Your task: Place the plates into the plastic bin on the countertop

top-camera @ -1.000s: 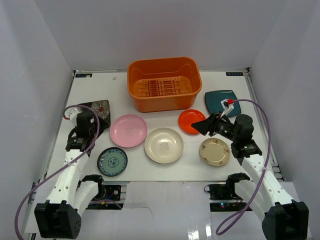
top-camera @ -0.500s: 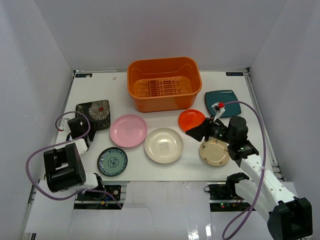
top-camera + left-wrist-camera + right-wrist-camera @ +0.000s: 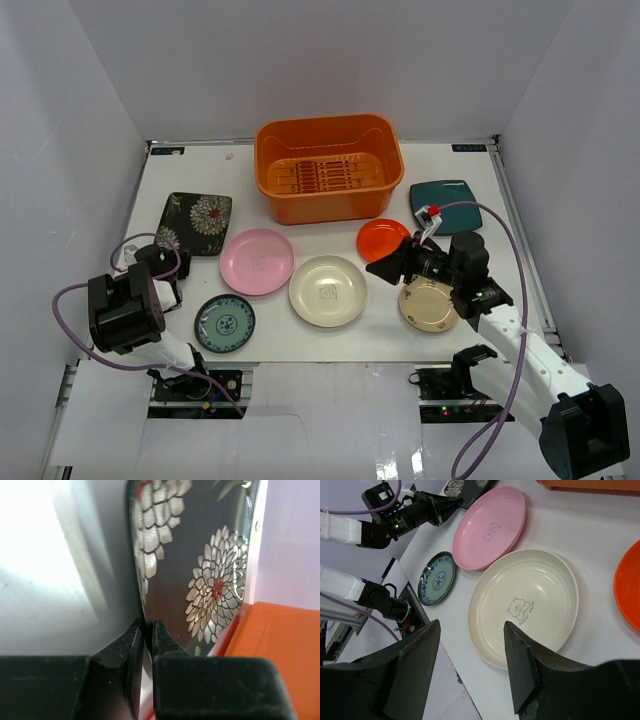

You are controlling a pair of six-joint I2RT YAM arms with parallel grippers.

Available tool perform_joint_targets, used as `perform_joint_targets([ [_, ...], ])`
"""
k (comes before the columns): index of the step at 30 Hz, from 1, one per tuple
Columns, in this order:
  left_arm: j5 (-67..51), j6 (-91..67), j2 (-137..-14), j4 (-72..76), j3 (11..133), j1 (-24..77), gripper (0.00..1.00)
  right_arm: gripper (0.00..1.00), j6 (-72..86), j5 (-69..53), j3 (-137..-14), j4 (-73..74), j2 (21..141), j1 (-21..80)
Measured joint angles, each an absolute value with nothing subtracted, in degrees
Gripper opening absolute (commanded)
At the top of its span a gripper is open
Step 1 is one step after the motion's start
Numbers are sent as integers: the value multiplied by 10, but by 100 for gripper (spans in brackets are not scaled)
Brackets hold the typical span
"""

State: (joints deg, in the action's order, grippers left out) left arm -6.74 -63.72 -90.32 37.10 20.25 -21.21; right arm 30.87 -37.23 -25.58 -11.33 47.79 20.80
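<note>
My left gripper (image 3: 148,627) is shut on the near rim of the squarish dark floral plate (image 3: 200,565), which lies at the left of the countertop (image 3: 300,345); in the top view that gripper (image 3: 170,256) sits at the plate's (image 3: 197,222) near corner. My right gripper (image 3: 471,625) hangs open and empty over the back right edge of the cream plate (image 3: 530,605), between that plate (image 3: 327,291) and the red plate (image 3: 380,238). The orange plastic bin (image 3: 330,205) stands at the back centre with no plates in it.
A pink plate (image 3: 257,261), a blue-green patterned plate (image 3: 224,323), a beige floral plate (image 3: 428,305) and a dark teal plate (image 3: 445,200) lie on the countertop. White walls enclose three sides. The left arm's purple cable (image 3: 70,300) loops at the left edge.
The left arm dropped low at the left edge and its jaws closed on the dark floral plate's rim. The right gripper slid left toward the cream plate, still open.
</note>
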Motion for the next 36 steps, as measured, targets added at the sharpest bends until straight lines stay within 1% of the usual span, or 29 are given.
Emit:
perform_joint_targets([
  [7,-98,-682,-840,381,145,-216,0,60,313,-350,-299,-117,513,258],
  [10,-111,-695,-774,341,132,-216,0,62,311,-337,-334,-118,546,289],
  [13,-116,-691,-690,287,132,-216,0,68,311,-327,-367,-120,580,311],
  [16,-114,-681,-607,243,149,-216,0,80,310,-317,-398,-119,612,324],
  [19,-120,-669,-564,222,182,-216,0,83,309,-309,-441,-116,647,335],
  [22,-135,-666,-564,226,220,-209,0,82,305,-300,-489,-114,677,343],
  [26,-159,-651,-579,211,266,-184,0,83,296,-282,-514,-111,680,346],
  [27,-170,-636,-593,194,297,-166,0,84,293,-275,-518,-108,680,346],
  [28,-177,-627,-602,181,319,-153,0,89,290,-268,-524,-103,681,346],
  [29,-184,-616,-614,168,344,-137,0,91,286,-262,-531,-99,683,346],
  [32,-206,-585,-639,137,411,-89,0,98,262,-244,-587,-76,712,345],
  [36,-267,-558,-663,113,475,-50,0,98,232,-245,-696,-60,779,323],
])
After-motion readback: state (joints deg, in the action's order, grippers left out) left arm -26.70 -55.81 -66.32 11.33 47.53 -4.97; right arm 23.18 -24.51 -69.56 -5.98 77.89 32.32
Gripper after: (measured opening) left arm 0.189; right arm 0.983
